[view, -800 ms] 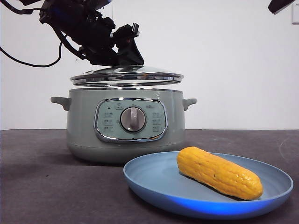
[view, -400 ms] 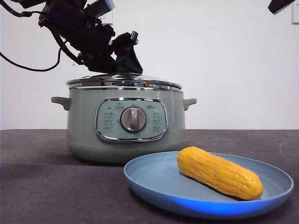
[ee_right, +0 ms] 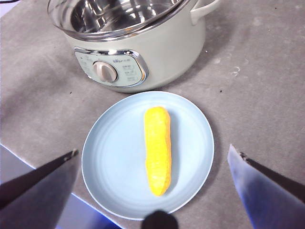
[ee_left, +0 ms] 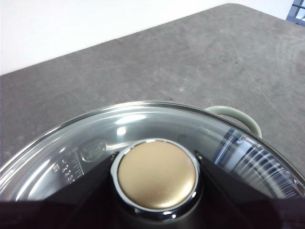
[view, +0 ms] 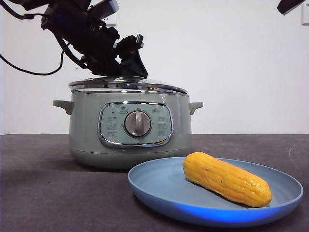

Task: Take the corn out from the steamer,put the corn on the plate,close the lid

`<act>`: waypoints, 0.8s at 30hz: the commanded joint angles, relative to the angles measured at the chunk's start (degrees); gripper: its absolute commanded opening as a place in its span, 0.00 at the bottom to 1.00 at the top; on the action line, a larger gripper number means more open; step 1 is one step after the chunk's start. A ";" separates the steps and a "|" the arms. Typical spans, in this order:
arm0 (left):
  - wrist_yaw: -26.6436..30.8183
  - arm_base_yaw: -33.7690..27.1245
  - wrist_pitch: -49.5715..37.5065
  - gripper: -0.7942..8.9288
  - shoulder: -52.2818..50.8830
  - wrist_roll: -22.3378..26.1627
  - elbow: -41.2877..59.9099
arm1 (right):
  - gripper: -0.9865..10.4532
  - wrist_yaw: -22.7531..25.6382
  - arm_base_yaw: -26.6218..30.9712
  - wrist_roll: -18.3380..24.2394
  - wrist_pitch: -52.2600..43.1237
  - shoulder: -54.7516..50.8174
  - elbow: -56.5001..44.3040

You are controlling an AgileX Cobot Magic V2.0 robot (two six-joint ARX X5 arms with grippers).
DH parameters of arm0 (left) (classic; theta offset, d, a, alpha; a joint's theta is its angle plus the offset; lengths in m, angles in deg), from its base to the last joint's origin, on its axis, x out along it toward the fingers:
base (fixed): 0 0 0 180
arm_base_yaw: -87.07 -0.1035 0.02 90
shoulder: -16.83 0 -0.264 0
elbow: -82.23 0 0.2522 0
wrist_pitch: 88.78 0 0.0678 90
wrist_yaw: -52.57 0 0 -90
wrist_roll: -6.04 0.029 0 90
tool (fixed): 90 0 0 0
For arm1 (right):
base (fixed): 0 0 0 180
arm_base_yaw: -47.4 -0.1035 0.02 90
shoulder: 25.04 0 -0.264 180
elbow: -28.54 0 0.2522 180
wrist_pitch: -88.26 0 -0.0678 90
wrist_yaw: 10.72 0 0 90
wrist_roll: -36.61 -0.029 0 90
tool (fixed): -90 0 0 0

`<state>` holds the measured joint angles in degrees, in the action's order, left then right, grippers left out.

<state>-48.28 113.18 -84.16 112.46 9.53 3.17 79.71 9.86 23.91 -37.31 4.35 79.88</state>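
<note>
The glass lid (view: pixel 128 83) rests on the sage-green steamer (view: pixel 87 130). My left gripper (view: pixel 126 65) comes down from the upper left and is shut on the lid's knob (ee_left: pixel 157 174), with a black jaw on each side of it. The yellow corn (view: pixel 226 179) lies on the blue plate (view: pixel 159 186) in front of the steamer. In the right wrist view my right gripper (ee_right: pixel 152 150) hangs open and empty high above the corn (ee_right: pixel 157 157) and plate (ee_right: pixel 109 152). In the front view it shows only as a black tip (view: pixel 289 5) at the top right corner.
The grey table (view: pixel 43 193) runs to a white wall behind. A black cable (view: pixel 29 71) hangs from the left arm beside the steamer. The steamer's side handles (view: pixel 63 105) stick out left and right.
The lid hung slightly above the steamer's rim one second ago. The left gripper lowered it and it now sits on the rim. The corn, plate and right arm have not moved.
</note>
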 commanded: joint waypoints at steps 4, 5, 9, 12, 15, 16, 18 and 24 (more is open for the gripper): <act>0.04 0.77 -1.18 0.07 1.70 1.03 -0.44 | 0.61 -0.02 -0.17 -0.59 -0.11 -0.11 -0.42; 0.07 0.98 -1.55 0.07 1.70 1.03 -0.44 | 0.61 -0.02 -0.17 -0.59 -0.07 -0.11 -0.42; 0.04 1.36 -2.27 0.07 1.70 1.03 -0.42 | 0.61 -0.02 -0.17 -0.59 0.20 -0.11 -0.42; 0.04 1.42 -0.81 0.07 1.70 0.98 -0.42 | 0.61 -0.02 -0.17 -0.59 0.22 -0.11 -0.42; 0.07 1.55 1.14 0.08 1.70 0.87 -0.44 | 0.61 -0.02 -0.17 -0.59 0.22 -0.11 -0.42; 0.04 1.55 1.51 0.09 1.70 0.79 -0.44 | 0.61 -0.02 -0.17 -0.59 0.22 -0.11 -0.42; 0.07 1.53 1.97 0.16 1.68 0.81 -0.44 | 0.61 -0.02 -0.17 -0.59 0.22 -0.11 -0.42; 0.04 1.49 2.19 0.60 1.55 0.79 -0.44 | 0.61 -0.02 -0.17 -0.57 0.24 -0.11 -0.42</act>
<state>-47.59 113.99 -83.49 113.51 9.48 2.43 79.71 9.86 23.88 -36.88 4.35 79.88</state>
